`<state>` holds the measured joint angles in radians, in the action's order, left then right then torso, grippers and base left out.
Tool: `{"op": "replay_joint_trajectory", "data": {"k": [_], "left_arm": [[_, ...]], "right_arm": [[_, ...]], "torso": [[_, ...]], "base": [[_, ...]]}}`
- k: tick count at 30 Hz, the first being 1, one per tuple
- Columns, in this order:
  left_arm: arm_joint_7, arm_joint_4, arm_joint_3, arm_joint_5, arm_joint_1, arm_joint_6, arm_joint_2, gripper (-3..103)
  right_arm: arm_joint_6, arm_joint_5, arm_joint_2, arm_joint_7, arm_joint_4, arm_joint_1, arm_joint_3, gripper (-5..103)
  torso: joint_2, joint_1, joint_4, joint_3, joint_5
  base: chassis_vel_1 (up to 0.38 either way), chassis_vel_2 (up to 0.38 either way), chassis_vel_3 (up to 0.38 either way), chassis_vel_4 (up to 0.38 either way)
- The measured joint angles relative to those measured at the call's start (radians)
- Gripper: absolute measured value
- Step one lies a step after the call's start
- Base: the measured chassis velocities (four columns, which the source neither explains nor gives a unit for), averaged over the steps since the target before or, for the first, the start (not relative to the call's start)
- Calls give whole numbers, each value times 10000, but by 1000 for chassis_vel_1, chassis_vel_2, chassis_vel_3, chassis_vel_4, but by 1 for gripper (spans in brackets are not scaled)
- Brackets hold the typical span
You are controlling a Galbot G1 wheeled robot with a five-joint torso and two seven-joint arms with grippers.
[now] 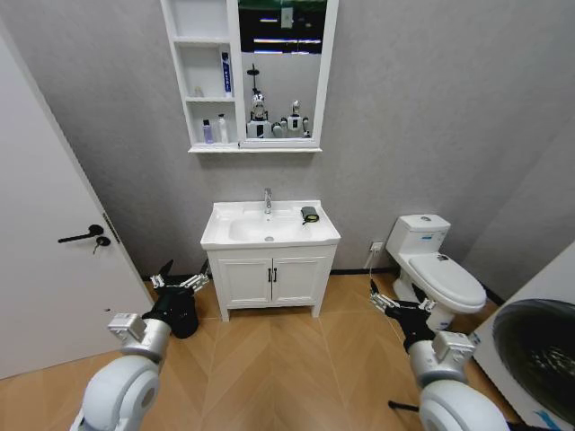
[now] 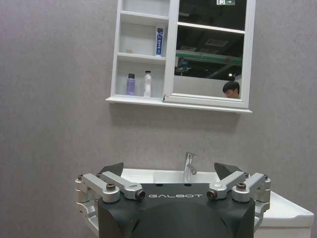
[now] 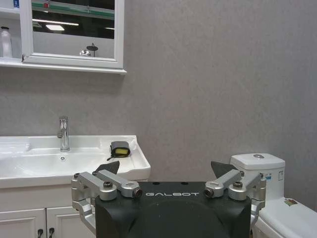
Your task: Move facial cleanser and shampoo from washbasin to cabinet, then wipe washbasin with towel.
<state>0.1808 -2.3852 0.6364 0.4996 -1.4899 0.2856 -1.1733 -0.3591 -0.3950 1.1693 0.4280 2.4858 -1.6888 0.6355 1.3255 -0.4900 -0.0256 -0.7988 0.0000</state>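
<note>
Head view shows the white rectangular ceramic washbasin (image 1: 235, 235) in the centre of the frame, with a chrome tap (image 1: 267, 199) at its back edge. The small dark grey-black towel with a yellow patch (image 1: 309, 215) lies on the right back corner of the basin top, to the right of the tap and apart from it. Under the basin stands a white two-door vanity with black handles (image 1: 271, 281).

In the upper centre of the frame hangs the white wall cabinet with open shelves (image 1: 205, 76) on the left side of a large mirror (image 1: 280, 81). On its lowest shelf stand a small purple bottle (image 1: 207, 132) and a white bottle (image 1: 223, 129), just beside each other. One shelf higher, a blue and white tube (image 1: 226, 74) stands upright against the right wall of the compartment.

The left gripper (image 1: 178, 280) is in the lower left of the frame, high above the wooden floor and left of the vanity; its jaws are wide apart and hold nothing. The right gripper (image 1: 388, 303) is in the lower right, between the vanity and a white toilet (image 1: 440, 269); its jaws are also spread wide with nothing between them.

In the right wrist view the towel (image 3: 120, 148) rests on the basin rim near the corner, and the tap (image 3: 63, 134) stands well apart from it.
</note>
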Motion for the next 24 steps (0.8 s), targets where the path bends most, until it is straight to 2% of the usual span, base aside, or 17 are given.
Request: {"op": "replay_joint_trajectory", "data": {"k": [13, 24], "left_arm": [[-2, -27, -1, 13, 16, -15, 32, 100], [-15, 27, -6, -19, 38, -214, -2, 100]], "right_arm": [[187, -98, -13, -106, 27, -62, -23, 100], [199, -97, 35, -169, -12, -41, -35, 100]], "torso": [[11, 19, 1, 7, 1], [-1, -3, 0, -1, 1]], "base": [[149, -146, -134, 145], [-17, 8, 18, -8]]}}
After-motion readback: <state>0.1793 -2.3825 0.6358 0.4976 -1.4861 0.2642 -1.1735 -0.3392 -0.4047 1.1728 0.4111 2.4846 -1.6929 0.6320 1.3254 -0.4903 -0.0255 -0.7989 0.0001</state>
